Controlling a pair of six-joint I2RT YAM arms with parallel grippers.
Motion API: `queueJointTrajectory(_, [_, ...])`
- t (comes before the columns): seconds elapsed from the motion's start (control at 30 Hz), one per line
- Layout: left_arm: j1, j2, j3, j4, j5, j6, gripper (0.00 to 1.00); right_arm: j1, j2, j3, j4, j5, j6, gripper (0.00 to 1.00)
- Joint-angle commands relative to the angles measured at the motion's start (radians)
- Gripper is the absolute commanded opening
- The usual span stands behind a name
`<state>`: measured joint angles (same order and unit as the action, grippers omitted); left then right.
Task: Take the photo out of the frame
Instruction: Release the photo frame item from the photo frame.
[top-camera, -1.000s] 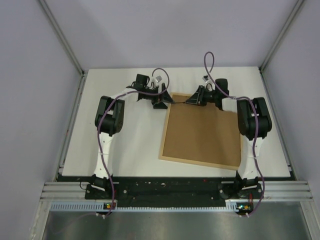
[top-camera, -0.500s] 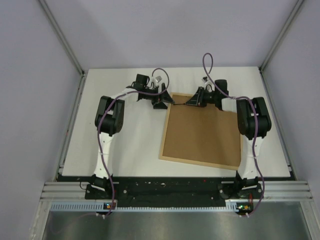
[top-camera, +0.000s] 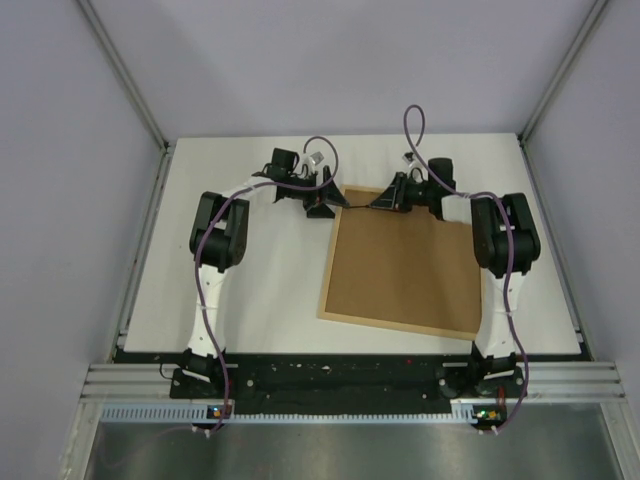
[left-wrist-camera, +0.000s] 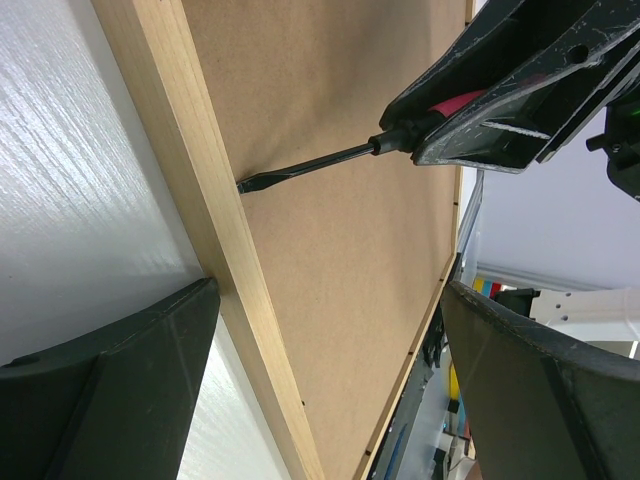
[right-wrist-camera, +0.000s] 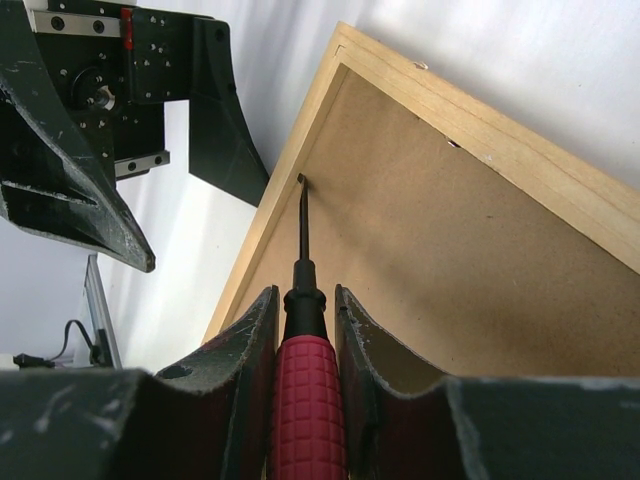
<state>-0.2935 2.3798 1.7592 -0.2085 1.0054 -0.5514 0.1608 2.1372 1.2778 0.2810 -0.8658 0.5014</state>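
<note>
A big white table (top-camera: 250, 290) fills the floor of the box. The frame (top-camera: 400, 327) lies flat on it, to the right of the middle and turned a little. It is face down. A plain brown backing board (top-camera: 405, 265) covers its whole back, with the pale wood rim all around it. The photo cannot be seen from this side.

The left arm (top-camera: 215, 240) and the right arm (top-camera: 505, 240) both reach to the far edge of the frame. They meet near its far left corner.

The left gripper (top-camera: 325, 202) has its fingers wide apart and holds nothing. In its own wrist view, one finger (left-wrist-camera: 110, 400) hangs over the white table and the other over the brown board. The wood rim runs between them.

The right gripper (right-wrist-camera: 303, 300) is squeezed tight on a screwdriver (right-wrist-camera: 305, 400) with a red handle. The thin black shaft points at the left gripper. Its flat tip (right-wrist-camera: 301, 180) sits at the seam where the brown board meets the wood rim, close to the corner.
</note>
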Motion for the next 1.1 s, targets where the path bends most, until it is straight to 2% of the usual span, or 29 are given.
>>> queueJointTrajectory(0.0, [-0.016, -0.056, -0.014, 0.02, 0.027, -0.004, 0.98, 0.037, 0.032, 0.034, 0.014, 0.028, -0.02, 0.0])
queueJointTrajectory(0.57, [-0.021, -0.054, -0.017, 0.021, 0.027, -0.005, 0.98, 0.085, 0.138, 0.072, -0.012, -0.019, -0.066, 0.0])
queueJointTrajectory(1.07, [-0.032, -0.059, -0.012, 0.0, 0.024, 0.013, 0.98, 0.184, 0.149, 0.233, -0.152, 0.002, -0.083, 0.0])
